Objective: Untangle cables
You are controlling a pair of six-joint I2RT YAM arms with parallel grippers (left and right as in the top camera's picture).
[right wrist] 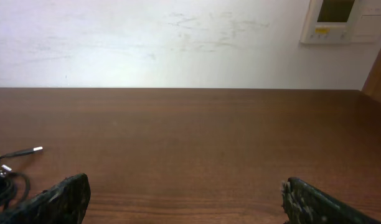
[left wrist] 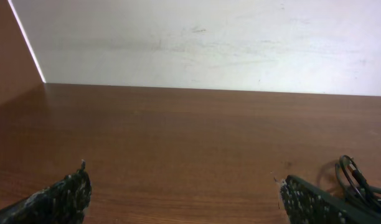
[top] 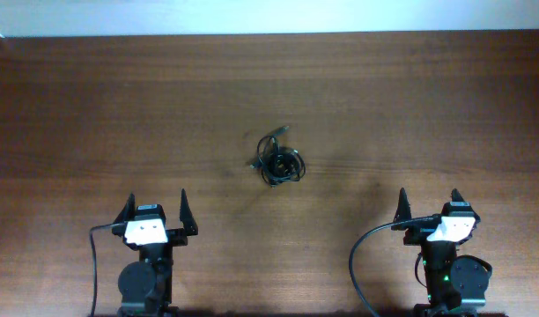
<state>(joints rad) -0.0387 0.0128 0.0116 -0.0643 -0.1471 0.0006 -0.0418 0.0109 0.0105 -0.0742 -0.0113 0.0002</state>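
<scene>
Untangling not started: cables point(top: 279, 163) sit as one small knot.
Overhead: knot mid-table point(top: 120, 106); left gripper point(top: 157, 207) and right gripper point(top: 430, 204) at near edge, both wide open, empty. Left wrist: knot off to the right. Right wrist: knot off to the left, one plug sticking out.

A small knot of thin black cables point(top: 279, 164) lies on the wooden table point(top: 93, 114), ahead and to the right of the spread-fingered left gripper point(top: 157, 204), ahead and to the left of the equally spread right gripper point(top: 430, 201), touching neither.
</scene>
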